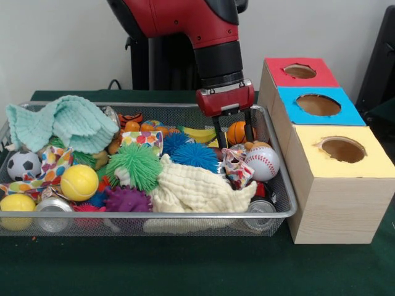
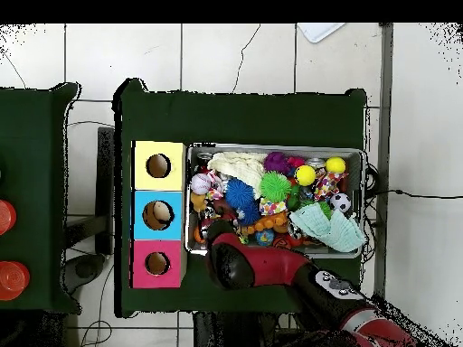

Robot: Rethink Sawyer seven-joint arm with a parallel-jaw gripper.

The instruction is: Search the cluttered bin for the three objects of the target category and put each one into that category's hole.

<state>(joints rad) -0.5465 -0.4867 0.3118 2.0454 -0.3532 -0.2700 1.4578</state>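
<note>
My gripper [image 1: 234,139] hangs in the back right corner of the wire bin [image 1: 281,185]. It is open, with one finger on each side of a small orange basketball [image 1: 236,132]. A baseball [image 1: 262,162] lies just in front of it. At the left end lie a soccer ball [image 1: 23,164], a yellow tennis ball [image 1: 79,182] and a plain yellow ball [image 1: 17,203]. Right of the bin stands a wooden box with a red hole [image 1: 300,71], a blue hole [image 1: 318,105] and a yellow hole [image 1: 342,150]. In the overhead view my arm [image 2: 237,262] covers the gripper.
The bin also holds green [image 1: 137,165], blue [image 1: 194,154] and purple [image 1: 126,200] spiky balls, a cream cloth [image 1: 197,188], a mint cloth [image 1: 62,123], a banana [image 1: 200,134], patterned wrappers and two cans [image 1: 52,206]. The box [image 2: 158,214] touches the bin's side.
</note>
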